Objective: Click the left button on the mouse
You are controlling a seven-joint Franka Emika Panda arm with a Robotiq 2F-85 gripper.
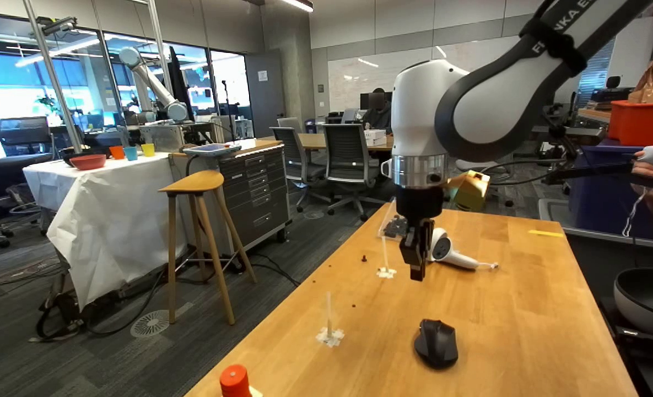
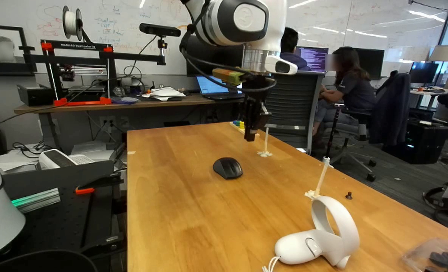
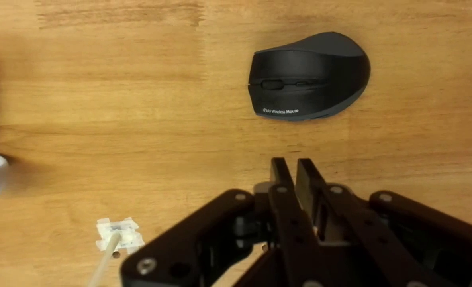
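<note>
gripper [image 3: 291, 162] hovers; mouse [image 3: 309, 77] lower, to one side

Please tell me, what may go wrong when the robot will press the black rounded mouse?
The black two-finger gripper might hit the dark oblong scroll wheel beside the black, white-lettered left button. A slanted push could slide the rounded black plastic mouse, since nothing visible fixes it to the brown wooden table.

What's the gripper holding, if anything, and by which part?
Nothing: the gripper has a narrow, empty gap between its jaws, and the mouse lies apart.
</note>
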